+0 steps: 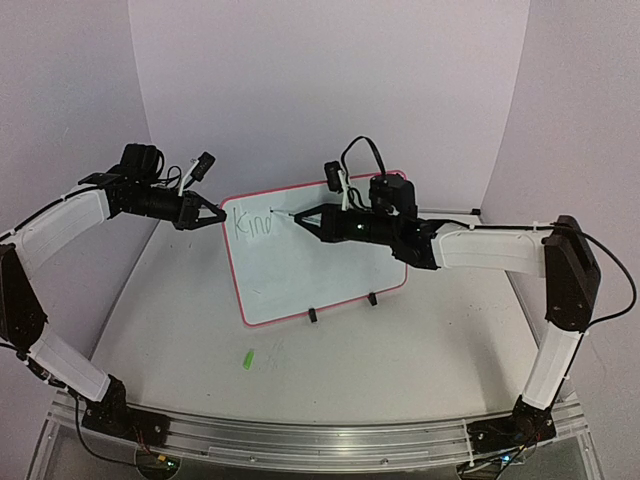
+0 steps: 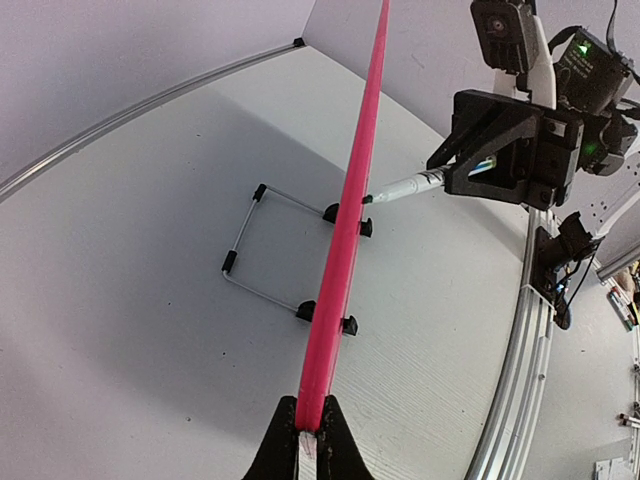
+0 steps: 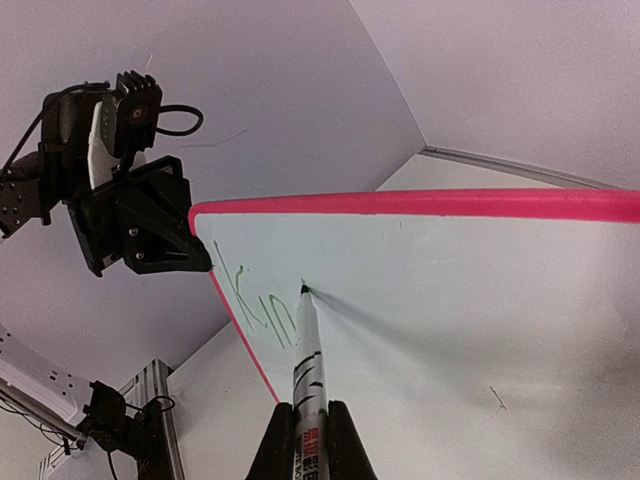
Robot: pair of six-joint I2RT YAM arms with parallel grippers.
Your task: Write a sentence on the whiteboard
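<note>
On whiteboard (image 1: 310,270), marker (image 3: 308,350) tip — right end effector (image 1: 305,216) grips marker, left end effector (image 1: 222,214) grips rim (image 2: 350,200).

Small bright-green stubby piece (image 1: 248,358) lies on the white tabletop (image 1: 400,350), w/ a silver aluminium rail (image 1: 300,437) along its near edge & pale lilac walls (image 1: 300,80) behind.

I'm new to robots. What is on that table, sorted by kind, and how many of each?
whiteboard: 1
marker: 1
small green piece, lying loose in front of the whiteboard: 1
robot arms: 2, with the left gripper clamped on the whiteboard's rim and the right gripper holding the marker
Total: 5
</note>
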